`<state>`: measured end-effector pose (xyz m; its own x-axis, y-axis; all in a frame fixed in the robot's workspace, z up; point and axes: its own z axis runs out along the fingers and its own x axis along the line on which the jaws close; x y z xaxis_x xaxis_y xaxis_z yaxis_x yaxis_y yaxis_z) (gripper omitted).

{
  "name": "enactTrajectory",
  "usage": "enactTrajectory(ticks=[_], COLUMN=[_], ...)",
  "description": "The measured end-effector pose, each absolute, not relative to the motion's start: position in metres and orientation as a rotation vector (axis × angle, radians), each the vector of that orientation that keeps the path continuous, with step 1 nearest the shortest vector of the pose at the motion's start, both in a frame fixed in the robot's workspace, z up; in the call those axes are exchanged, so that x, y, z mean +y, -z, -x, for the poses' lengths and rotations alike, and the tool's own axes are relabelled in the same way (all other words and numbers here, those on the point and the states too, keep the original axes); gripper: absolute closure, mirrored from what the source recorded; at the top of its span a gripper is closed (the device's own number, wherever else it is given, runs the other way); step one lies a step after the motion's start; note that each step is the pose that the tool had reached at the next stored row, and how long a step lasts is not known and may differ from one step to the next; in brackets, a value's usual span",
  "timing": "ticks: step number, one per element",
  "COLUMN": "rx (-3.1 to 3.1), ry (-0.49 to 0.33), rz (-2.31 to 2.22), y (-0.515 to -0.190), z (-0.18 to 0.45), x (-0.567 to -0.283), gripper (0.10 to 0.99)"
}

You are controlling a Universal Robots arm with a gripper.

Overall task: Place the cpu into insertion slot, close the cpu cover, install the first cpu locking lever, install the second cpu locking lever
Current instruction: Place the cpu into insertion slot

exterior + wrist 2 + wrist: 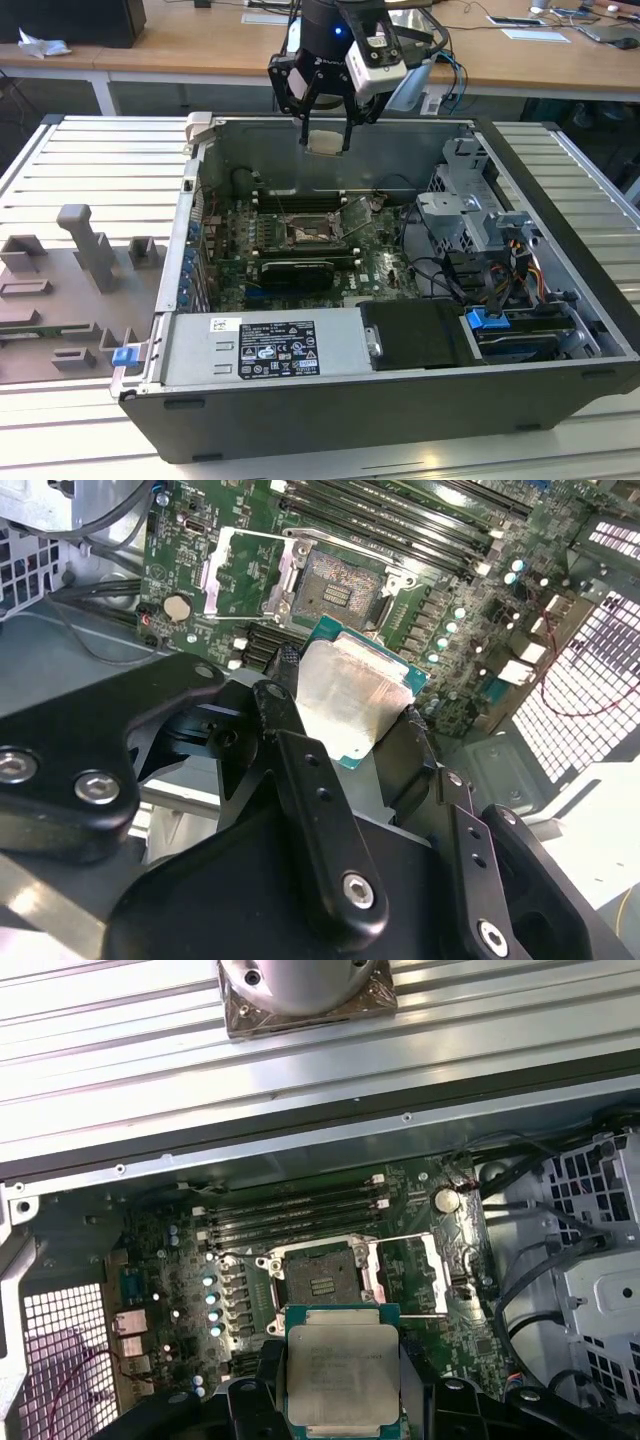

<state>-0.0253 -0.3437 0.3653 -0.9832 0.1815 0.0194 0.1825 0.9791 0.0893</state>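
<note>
My gripper (pixel 326 138) hangs above the open computer case, over its board, shut on the cpu (pixel 326 141), a pale silvery square chip. In both wrist views the black fingers (pixel 284 672) clamp the cpu (pixel 348 702) by two opposite edges. Below it on the green board lies the insertion slot (pixel 318 1278), a dark square socket with a silver rim, uncovered. The cpu cover (pixel 412 1274) stands swung open beside the socket, also seen as a silver frame (pixel 243 572). In the exterior view the insertion slot (pixel 305 236) sits mid-board, well below the gripper.
Long memory slots (pixel 290 1210) run just beyond the socket. A long black card (pixel 296 272) lies in front of it. A labelled power supply (pixel 265 349), a drive cage (pixel 468 212) and loose cables (pixel 455 275) crowd the case. Grey fixtures (pixel 85 250) stand to the exterior view's left.
</note>
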Motion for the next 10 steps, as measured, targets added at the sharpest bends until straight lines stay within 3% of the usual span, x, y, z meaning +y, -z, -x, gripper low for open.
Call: enactTrajectory(ticks=[10], rx=[-3.112], ry=[0.142], rz=[0.319], y=[-0.3653], z=[0.0253], x=[-0.3437], gripper=[0.545])
